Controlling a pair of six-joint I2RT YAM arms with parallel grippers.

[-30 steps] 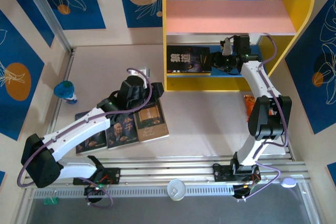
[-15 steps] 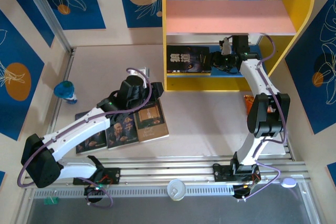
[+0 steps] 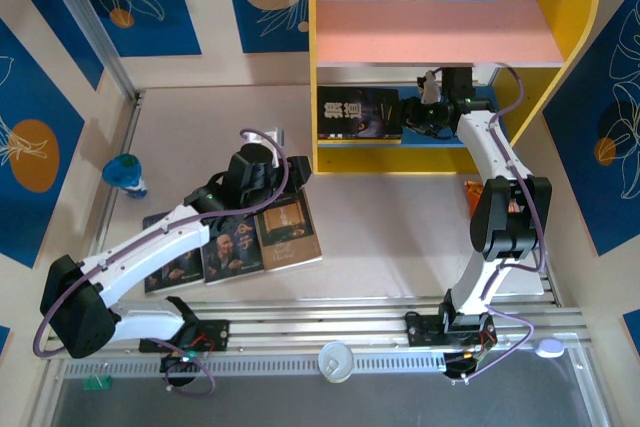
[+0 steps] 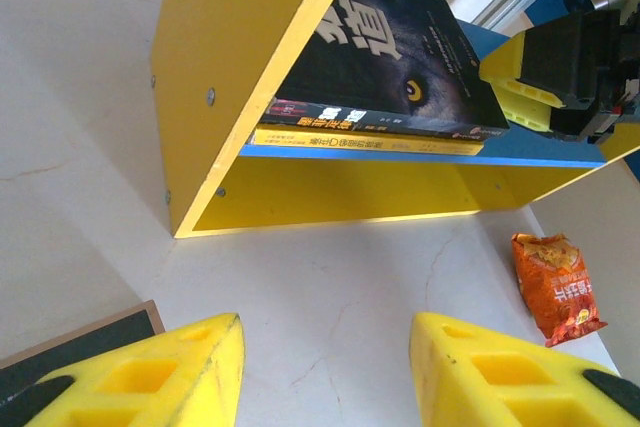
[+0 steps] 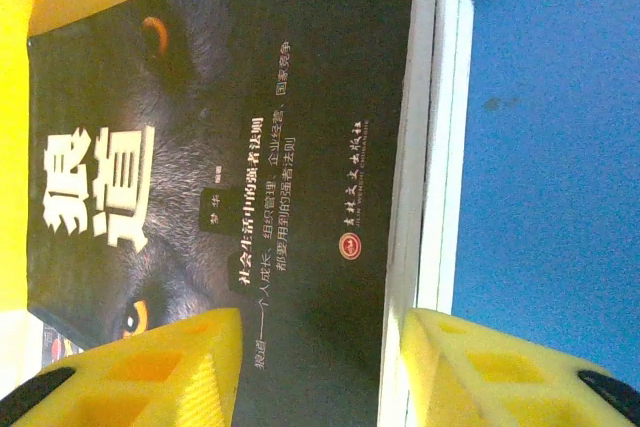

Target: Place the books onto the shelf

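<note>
Right pincer (image 5: 322, 347) is reached into the shelf (image 3: 430, 32), sitting low over the wolf book (image 5: 230, 167) with its jaws apart and nothing clamped. One yellow finger is over the cover, the other past the book's page edge over the blue lower board (image 5: 550, 147). That wolf book lies flat at the left end of the board, stacked on a yellow book (image 4: 365, 142).

From the top camera the shelf is at about 1 o'clock on the tabletop (image 3: 390, 227), and the right pincer (image 3: 420, 115) is tucked under the pink board.

Left pincer (image 4: 325, 347) hangs above bare tabletop just in front of the shelf's left yellow side, jaws apart too, nothing between them.

Three more books lie side by side at around 8 o'clock: a brown one (image 3: 287, 230), one with a man's face (image 3: 237, 247), and a dark one (image 3: 170, 269) partly under the left arm. An orange snack packet (image 4: 555, 287) lies near the shelf's right end.
</note>
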